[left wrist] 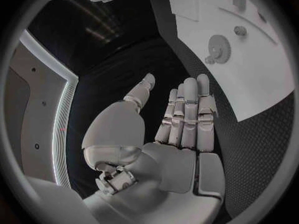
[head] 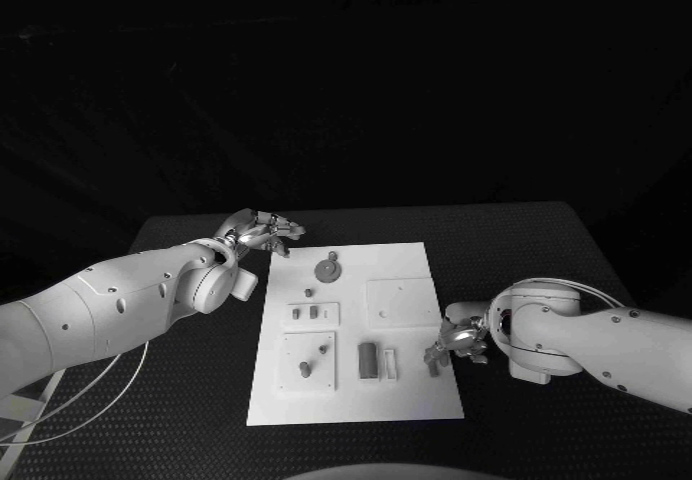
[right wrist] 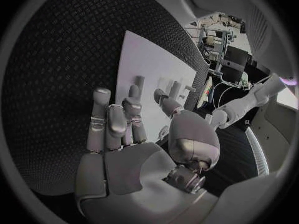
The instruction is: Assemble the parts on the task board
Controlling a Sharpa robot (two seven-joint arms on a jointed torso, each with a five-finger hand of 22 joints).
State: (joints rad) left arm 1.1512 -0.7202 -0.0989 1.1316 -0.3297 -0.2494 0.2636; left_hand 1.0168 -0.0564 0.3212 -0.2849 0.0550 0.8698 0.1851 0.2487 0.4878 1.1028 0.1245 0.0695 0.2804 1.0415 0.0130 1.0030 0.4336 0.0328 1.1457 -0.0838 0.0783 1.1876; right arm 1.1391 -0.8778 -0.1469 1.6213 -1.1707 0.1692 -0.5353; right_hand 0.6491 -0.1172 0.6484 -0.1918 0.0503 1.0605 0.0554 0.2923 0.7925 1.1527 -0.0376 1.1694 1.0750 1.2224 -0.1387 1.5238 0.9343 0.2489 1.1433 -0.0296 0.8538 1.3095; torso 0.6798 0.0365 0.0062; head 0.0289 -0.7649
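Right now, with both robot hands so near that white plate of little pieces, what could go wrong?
1. The right robot hand hovers at the task board's right edge beside a small upright part; a bump could topple it.
2. The left robot hand sits at the board's far left corner near the gear-shaped part; a sweep might nudge the board and shift loose parts.
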